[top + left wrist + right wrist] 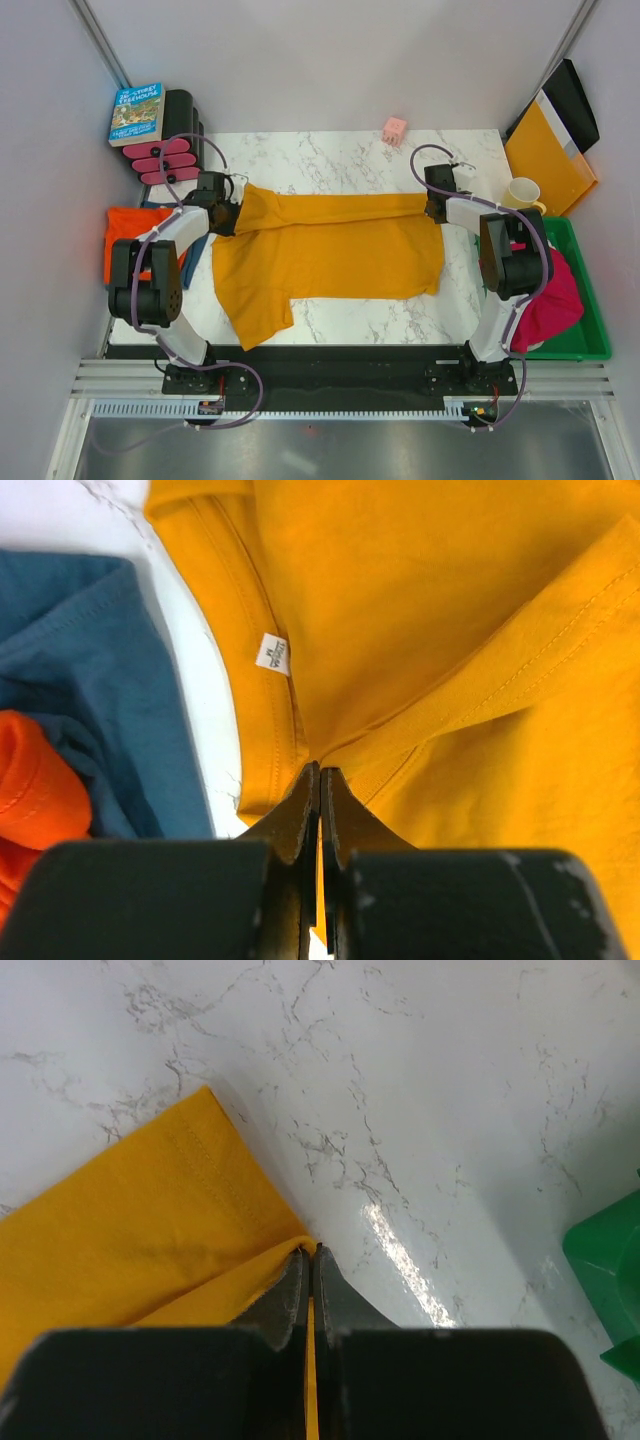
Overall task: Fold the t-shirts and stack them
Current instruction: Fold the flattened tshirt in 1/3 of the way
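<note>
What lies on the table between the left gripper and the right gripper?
The mustard-yellow t-shirt spans from left gripper to right gripper, both shut on it; the top external view shows this.

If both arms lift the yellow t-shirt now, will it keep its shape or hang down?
Probably it hangs down: the mustard-yellow t-shirt lies in soft folds and creases. It looks light, since its thin fabric fits between the closed fingers of the left gripper and the right gripper.
</note>
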`<state>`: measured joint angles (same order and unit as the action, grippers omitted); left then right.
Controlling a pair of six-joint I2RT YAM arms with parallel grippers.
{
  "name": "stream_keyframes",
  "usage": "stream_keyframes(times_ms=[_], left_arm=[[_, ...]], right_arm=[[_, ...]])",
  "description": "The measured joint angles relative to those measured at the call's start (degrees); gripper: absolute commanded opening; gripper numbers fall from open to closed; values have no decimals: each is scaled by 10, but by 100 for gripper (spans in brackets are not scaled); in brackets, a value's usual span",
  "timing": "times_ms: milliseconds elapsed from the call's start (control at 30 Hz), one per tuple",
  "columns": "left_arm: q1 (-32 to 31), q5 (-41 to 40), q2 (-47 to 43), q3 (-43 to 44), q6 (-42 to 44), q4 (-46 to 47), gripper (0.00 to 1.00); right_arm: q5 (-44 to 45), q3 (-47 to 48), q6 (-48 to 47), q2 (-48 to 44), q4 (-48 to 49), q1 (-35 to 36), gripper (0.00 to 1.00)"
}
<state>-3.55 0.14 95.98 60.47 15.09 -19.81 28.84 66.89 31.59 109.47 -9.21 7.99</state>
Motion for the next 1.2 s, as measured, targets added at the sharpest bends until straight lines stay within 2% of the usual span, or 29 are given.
stream_keyframes(times_ms=[400,433,467,500,533,567,600,667,733,833,967,1100,1200], left_arm=[[0,0,22,1,10,-14,2],[0,0,24,2,10,-14,4],[0,0,27,2,10,-14,13],[0,0,29,2,10,-14,19],[0,0,31,2,10,-15,25],[0,0,32,2,12,-16,46],[0,0,32,2,12,-16,58],[1,3,30,2,17,-16,77],[3,9,21,0,13,-16,84],[4,19,-9,0,10,-15,86],[5,28,-39,21,-3,-12,82],[5,35,-23,79,-20,-8,80],[2,35,8,122,-31,-6,79]], right_arm=[[0,0,11,0,-35,0,0],[0,0,12,0,-37,0,3],[0,0,12,0,-37,0,10],[0,0,13,0,-38,0,26],[-1,0,14,0,-37,0,34],[0,0,14,0,-37,0,43],[0,0,13,0,-37,0,62],[1,-5,11,-5,-30,0,74],[0,-12,3,-19,-29,0,81],[-1,-9,-5,-47,-26,3,81],[-8,13,-15,-74,-21,14,70],[-23,30,-14,-81,-15,23,62],[-22,30,-13,-81,-22,24,64]])
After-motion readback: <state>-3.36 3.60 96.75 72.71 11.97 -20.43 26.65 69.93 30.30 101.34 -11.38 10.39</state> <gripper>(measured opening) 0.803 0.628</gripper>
